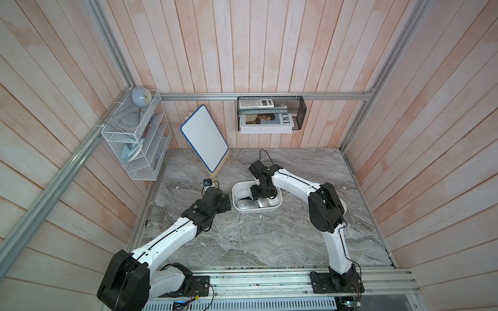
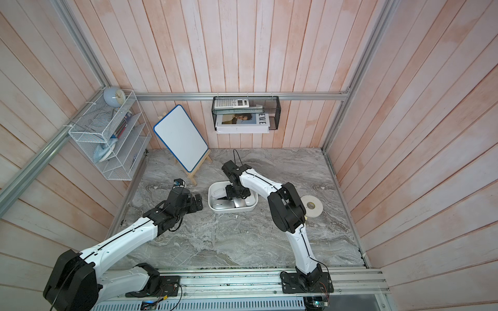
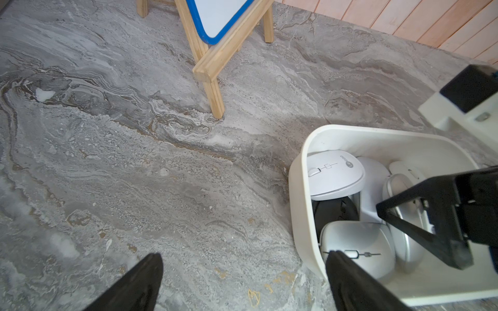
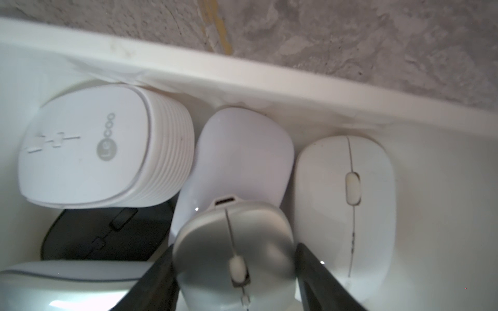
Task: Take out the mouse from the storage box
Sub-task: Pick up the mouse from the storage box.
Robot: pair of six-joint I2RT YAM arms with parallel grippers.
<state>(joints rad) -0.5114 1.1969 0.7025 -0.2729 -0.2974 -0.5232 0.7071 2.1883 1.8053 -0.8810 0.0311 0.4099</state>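
The storage box [image 1: 257,211] [image 2: 232,210] is a white tub near the table's middle and holds several mice. My right gripper [image 4: 234,247] reaches down into it, one open finger on each side of a silver mouse [image 4: 204,237] that lies on top of the others. In the right wrist view, a white ribbed mouse [image 4: 89,150], a glossy white mouse [image 4: 242,150], a flat white mouse [image 4: 345,188] and a black mouse [image 4: 107,231] lie around it. My left gripper [image 3: 244,255] [image 1: 226,204] stands open and empty just outside the box's left wall [image 3: 299,188].
A whiteboard on a wooden easel [image 1: 204,137] stands behind the box to the left. A small camera [image 1: 207,183] sits by the left arm. A white tape roll [image 2: 312,206] lies right of the right arm. A wire rack [image 1: 134,142] and a mesh basket [image 1: 270,113] hang on the walls.
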